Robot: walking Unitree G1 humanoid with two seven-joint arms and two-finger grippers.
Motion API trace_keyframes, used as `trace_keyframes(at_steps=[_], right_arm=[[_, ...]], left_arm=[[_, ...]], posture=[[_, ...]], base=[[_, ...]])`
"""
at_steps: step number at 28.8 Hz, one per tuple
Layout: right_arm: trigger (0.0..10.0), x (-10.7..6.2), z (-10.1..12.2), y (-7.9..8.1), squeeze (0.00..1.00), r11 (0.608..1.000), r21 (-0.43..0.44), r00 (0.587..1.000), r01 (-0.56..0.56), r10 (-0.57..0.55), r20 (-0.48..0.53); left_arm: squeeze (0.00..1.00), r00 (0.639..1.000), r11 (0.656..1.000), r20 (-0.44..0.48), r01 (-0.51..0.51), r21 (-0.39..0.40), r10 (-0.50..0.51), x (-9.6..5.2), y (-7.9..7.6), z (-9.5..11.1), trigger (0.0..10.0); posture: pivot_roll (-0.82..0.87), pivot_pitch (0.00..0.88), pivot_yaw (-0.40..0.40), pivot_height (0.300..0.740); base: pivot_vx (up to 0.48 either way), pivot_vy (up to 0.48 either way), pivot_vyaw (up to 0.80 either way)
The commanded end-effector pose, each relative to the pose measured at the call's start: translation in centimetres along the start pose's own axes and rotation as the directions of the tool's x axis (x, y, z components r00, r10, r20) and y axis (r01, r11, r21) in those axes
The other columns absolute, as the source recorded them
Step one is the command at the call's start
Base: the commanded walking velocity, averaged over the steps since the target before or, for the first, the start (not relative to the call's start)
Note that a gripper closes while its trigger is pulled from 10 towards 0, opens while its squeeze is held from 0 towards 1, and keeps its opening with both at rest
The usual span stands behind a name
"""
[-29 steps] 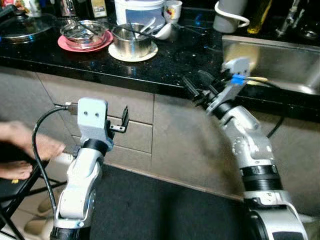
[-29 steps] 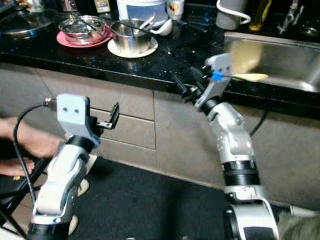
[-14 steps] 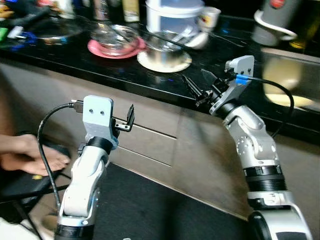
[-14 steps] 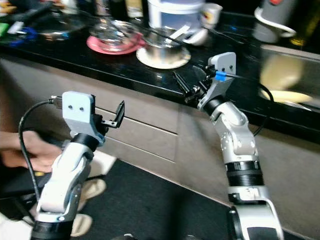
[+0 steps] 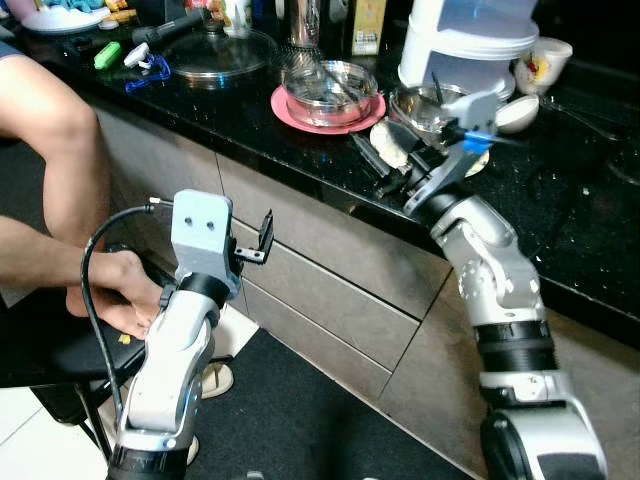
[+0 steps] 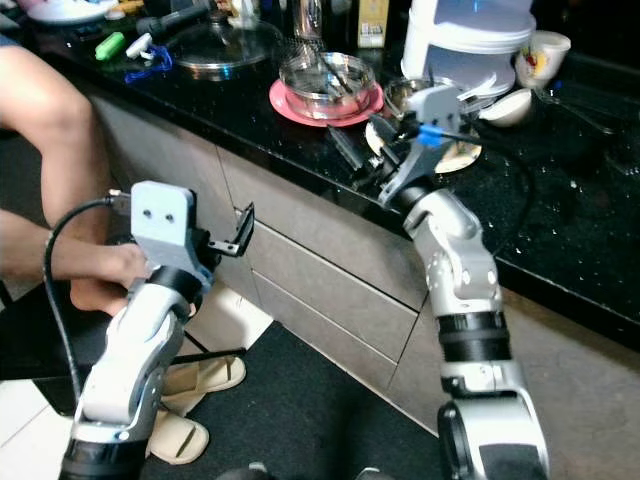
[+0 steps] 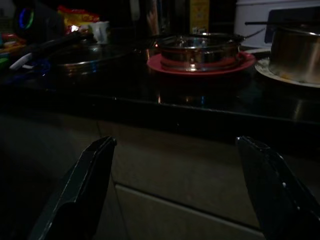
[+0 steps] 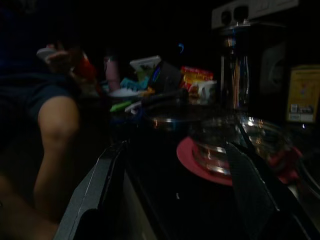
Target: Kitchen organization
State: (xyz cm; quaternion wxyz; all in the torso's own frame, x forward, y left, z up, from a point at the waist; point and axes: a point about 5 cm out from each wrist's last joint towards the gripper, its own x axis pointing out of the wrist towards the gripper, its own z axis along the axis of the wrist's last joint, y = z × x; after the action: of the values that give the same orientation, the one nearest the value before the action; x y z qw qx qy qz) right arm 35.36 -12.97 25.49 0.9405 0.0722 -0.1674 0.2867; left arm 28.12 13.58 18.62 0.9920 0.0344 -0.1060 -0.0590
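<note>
1. Right gripper has come up slightly; it's now over the edge of the black speckled stone tabletop, jaws spread, nothing in them.
2. Just past it: a glass bowl on a round pink plate, and a steel pot on a cream plate.
3. Left gripper hangs by the grey drawer fronts, jaws apart, empty.
4. A person's bare leg is off to the left.

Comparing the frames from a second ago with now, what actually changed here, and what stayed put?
Mostly the camera: the view swung to the robot's left, so the sink left the frame and more of a seated person's leg came in. The right gripper rose slightly above the countertop's edge. The left gripper stays open by the drawers; dishes unmoved.
</note>
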Motion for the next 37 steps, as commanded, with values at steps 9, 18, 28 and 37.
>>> trace_keyframes(at_steps=[9, 18, 28, 37], right_arm=[[10.0, 0.7, 1.5, 0.2, 0.00, 1.000, 0.002, 0.999, -0.003, 0.003, 0.037], [10.0, 1.2, 1.3, 1.7, 0.00, 0.998, -0.042, 0.999, -0.038, 0.039, 0.008], [10.0, 2.2, 1.5, 3.8, 0.00, 0.993, -0.020, 0.993, -0.118, 0.119, 0.017], [10.0, 2.5, 1.8, 4.3, 0.00, 0.991, -0.026, 0.991, -0.132, 0.133, 0.018]], left_arm=[[0.00, 1.000, 1.000, -0.005, 0.010, 0.002, -0.010, 0.3, 0.0, -0.1, 10.0], [0.00, 1.000, 1.000, -0.005, 0.007, -0.001, -0.007, 0.0, -0.1, 0.0, 10.0], [0.00, 1.000, 1.000, -0.005, 0.002, 0.004, -0.002, -0.1, 0.0, 0.2, 10.0], [0.00, 1.000, 1.000, -0.003, 0.004, 0.005, -0.004, 0.0, 0.0, 0.3, 10.0]], posture=[[0.02, 0.032, -0.042, 0.740], [0.03, 0.048, -0.047, 0.740], [0.04, 0.064, -0.059, 0.740], [0.04, 0.066, -0.055, 0.740]], base=[[0.283, 0.000, 0.00], [0.281, 0.000, 0.00], [0.289, 0.000, 0.00], [0.295, 0.000, 0.00]])
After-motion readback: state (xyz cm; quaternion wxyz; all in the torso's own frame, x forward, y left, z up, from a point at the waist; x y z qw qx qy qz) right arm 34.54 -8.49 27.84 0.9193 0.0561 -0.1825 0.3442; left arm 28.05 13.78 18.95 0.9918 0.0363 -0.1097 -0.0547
